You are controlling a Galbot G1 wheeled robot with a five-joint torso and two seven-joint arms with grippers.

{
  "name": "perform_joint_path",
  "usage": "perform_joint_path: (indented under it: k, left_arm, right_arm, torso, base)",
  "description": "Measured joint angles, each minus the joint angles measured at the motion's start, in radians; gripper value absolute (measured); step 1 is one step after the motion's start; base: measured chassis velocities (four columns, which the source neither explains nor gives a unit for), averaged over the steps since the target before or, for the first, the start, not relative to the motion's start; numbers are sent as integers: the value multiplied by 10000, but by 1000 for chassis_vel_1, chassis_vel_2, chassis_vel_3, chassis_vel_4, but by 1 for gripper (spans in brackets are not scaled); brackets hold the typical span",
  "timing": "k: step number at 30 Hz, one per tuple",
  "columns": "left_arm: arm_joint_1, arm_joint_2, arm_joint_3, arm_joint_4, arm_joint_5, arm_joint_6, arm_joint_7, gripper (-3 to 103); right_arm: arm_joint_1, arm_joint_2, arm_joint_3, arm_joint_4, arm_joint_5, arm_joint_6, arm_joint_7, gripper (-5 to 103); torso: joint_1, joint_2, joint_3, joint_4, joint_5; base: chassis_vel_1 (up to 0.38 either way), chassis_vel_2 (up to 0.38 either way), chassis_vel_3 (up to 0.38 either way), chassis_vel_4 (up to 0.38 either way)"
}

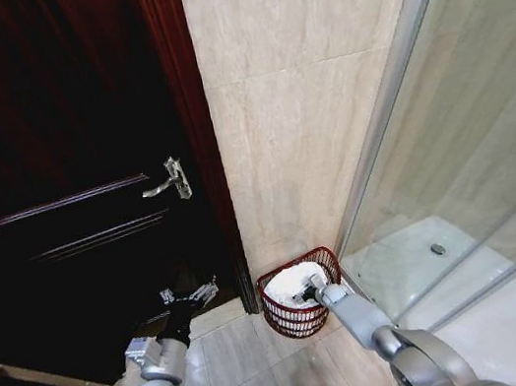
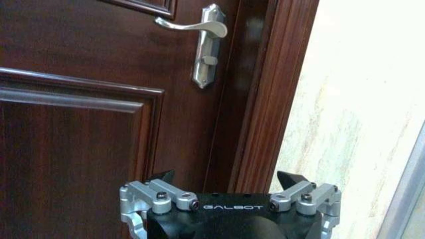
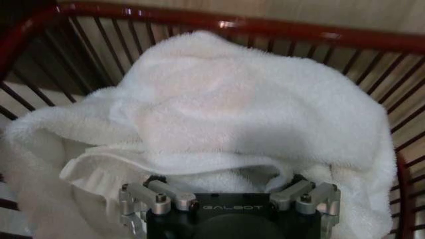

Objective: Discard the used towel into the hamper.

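The white towel (image 1: 292, 282) lies bunched inside the red wire hamper (image 1: 303, 317), which stands on the tiled floor (image 1: 231, 353) against the wall by the shower glass. The right gripper (image 1: 308, 295) is buried in the towel's folds; its fingers stand wide open. The left gripper (image 1: 188, 295) hangs wide open and empty near the dark door (image 1: 57, 188).

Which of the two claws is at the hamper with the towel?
The right claw: it reaches into the red hamper, its tips under the white towel. The left claw hangs open by the dark door, holding nothing.
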Motion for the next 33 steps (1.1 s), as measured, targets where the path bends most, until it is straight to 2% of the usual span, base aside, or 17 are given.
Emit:
perform_joint_path:
  k: [6, 8, 9, 12, 17, 24, 33]
  left_arm:
    - [0, 0, 0, 0, 0, 0, 0, 100]
    - [0, 0, 0, 0, 0, 0, 0, 100]
    - [0, 0, 0, 0, 0, 0, 0, 100]
    - [0, 1, 0, 0, 0, 0, 0, 100]
    - [0, 0, 0, 0, 0, 0, 0, 100]
    - [0, 0, 0, 0, 0, 0, 0, 100]
    - [0, 0, -1, 0, 0, 0, 0, 100]
  right_arm:
    - [-693, -1197, -268, 2444, 918, -128, -150, 100]
    - [-941, -1735, -391, 3397, 1477, -361, -142, 100]
    - [-941, -1735, -391, 3397, 1477, -361, -142, 100]
    - [-1504, -2628, -740, 4981, 2268, -753, -73, 100]
    - [-2372, -3305, -824, 6727, 2924, -1134, 187, 100]
    - [-3759, -3781, -352, 9006, 3503, -1231, 698, 100]
    - [-5394, -3829, 864, 11574, 3758, -1067, 1306, 100]
  torso:
    - [1, 0, 2, 0, 5]
    - [1, 1, 1, 0, 3]
    - [1, 1, 1, 0, 3]
    - [1, 3, 0, -2, 3]
    - [1, 4, 0, -2, 4]
    - [0, 5, -1, 0, 1]
    - [0, 6, -1, -1, -2]
  base:
    - [0, 0, 0, 0]
    - [0, 0, 0, 0]
    - [0, 0, 0, 0]
    - [0, 0, 0, 0]
    - [0, 0, 0, 0]
    - [0, 0, 0, 0]
    - [0, 0, 0, 0]
